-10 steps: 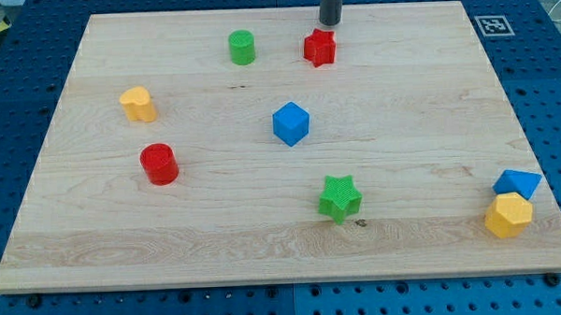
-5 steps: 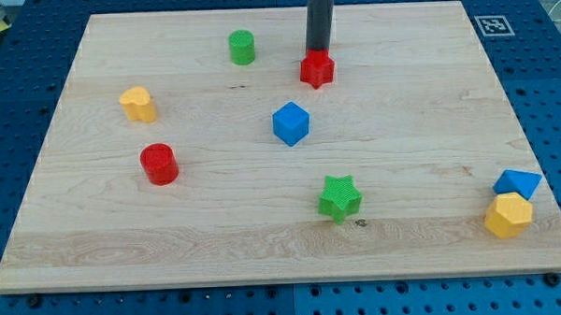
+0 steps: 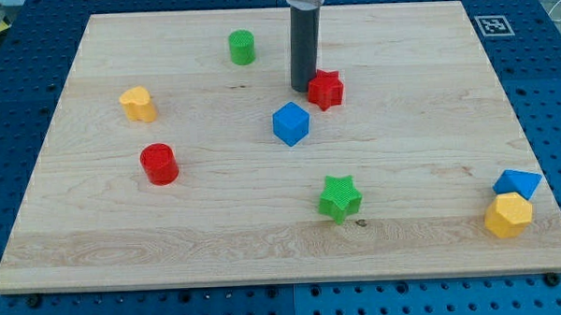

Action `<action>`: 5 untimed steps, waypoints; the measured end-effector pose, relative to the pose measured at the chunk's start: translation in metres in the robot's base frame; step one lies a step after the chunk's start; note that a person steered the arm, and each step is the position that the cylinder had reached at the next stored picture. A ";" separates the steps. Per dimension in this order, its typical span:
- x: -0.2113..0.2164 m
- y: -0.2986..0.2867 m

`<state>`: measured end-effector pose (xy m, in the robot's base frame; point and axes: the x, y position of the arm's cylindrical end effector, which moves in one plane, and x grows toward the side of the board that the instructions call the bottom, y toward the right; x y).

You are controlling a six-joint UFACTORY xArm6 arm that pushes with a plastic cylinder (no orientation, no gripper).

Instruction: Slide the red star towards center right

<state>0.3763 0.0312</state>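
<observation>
The red star (image 3: 326, 89) lies on the wooden board a little above the middle, just right of centre. My tip (image 3: 304, 88) stands on the board at the star's left side, touching it or nearly so. The dark rod rises from there to the view's top. The blue cube (image 3: 291, 123) sits just below and left of the tip.
A green cylinder (image 3: 242, 47) is at the top, left of the rod. A yellow block (image 3: 137, 104) and a red cylinder (image 3: 158, 164) are at the left. A green star (image 3: 339, 197) is low centre. A blue block (image 3: 516, 183) and a yellow block (image 3: 507, 215) sit at the bottom right corner.
My tip has come down from the board's top edge past the star's left side. The red star has slid downward and slightly right. The other blocks have not moved.
</observation>
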 end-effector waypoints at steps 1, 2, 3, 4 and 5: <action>0.022 0.010; 0.027 0.035; 0.022 0.069; 0.011 0.102; 0.006 0.122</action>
